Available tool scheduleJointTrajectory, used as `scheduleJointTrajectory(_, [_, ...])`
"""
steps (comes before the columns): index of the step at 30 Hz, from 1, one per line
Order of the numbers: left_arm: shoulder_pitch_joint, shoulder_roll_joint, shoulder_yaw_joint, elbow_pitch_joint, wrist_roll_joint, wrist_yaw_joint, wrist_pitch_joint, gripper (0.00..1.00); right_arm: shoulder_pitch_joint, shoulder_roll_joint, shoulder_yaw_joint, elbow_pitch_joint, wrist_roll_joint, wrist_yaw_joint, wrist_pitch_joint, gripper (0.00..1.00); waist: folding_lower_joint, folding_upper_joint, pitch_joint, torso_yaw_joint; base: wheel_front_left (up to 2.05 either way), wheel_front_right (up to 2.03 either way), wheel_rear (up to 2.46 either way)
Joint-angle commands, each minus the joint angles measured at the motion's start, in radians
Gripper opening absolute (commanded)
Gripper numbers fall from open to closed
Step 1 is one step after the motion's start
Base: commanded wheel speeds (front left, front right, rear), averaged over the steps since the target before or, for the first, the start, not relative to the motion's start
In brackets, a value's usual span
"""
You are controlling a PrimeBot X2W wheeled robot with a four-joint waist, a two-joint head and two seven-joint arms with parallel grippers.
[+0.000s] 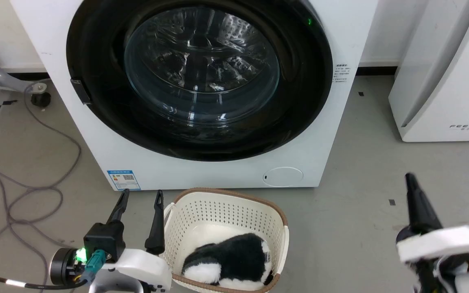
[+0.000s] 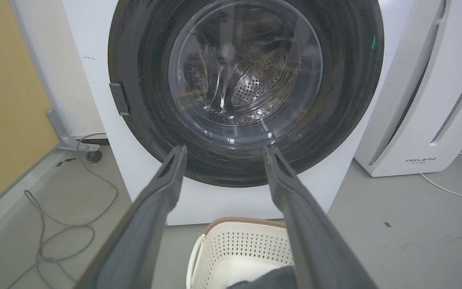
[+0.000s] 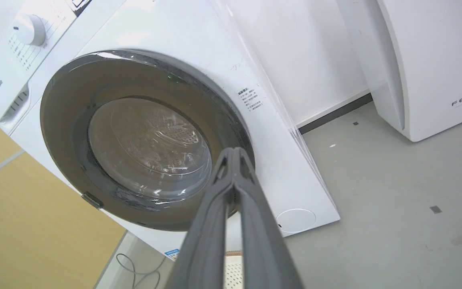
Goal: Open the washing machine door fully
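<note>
Floor [image 1: 364, 211] beneath cropped washing machine door [image 1: 200, 79]

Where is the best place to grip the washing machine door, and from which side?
Likely the right rim of the closed washing machine door; the left side is hinged. Come from the right, hooking a finger behind it.

The washing machine [image 1: 202, 175] stands at rear centre, with its door [image 1: 200, 77] set flush in the front face. A basket [image 1: 226, 213] sits on the floor just before it, with a plush toy [image 1: 230, 260] inside. A second appliance [image 1: 442, 81] stands to the right, and cables [image 1: 35, 189] lie to the left.
</note>
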Motion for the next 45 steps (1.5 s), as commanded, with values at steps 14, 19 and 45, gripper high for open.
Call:
scheduleJointTrajectory(14, [-0.070, 0.001, -0.006, -0.020, -0.022, -0.009, -0.038, 1.00, -0.339, -0.073, -0.063, 0.228, 0.328, 0.000, -0.024, 0.00, 0.0000, 0.0000, 0.084, -0.007, 0.00, 0.00, 0.00])
scheduleJointTrajectory(19, [-0.089, 0.001, -0.014, -0.028, -0.030, -0.012, -0.048, 1.00, -0.471, -0.114, -0.049, 0.324, 0.409, 0.001, -0.015, 0.00, 0.0000, 0.0000, 0.111, -0.006, 0.00, 0.00, 0.00])
scheduleJointTrajectory(45, [-0.174, 0.001, -0.059, -0.071, -0.062, -0.007, -0.102, 1.00, -1.141, -0.217, 0.206, 0.807, 0.677, 0.001, 0.328, 0.00, 0.0000, 0.0000, 0.261, 0.032, 0.00, 0.00, 0.00])
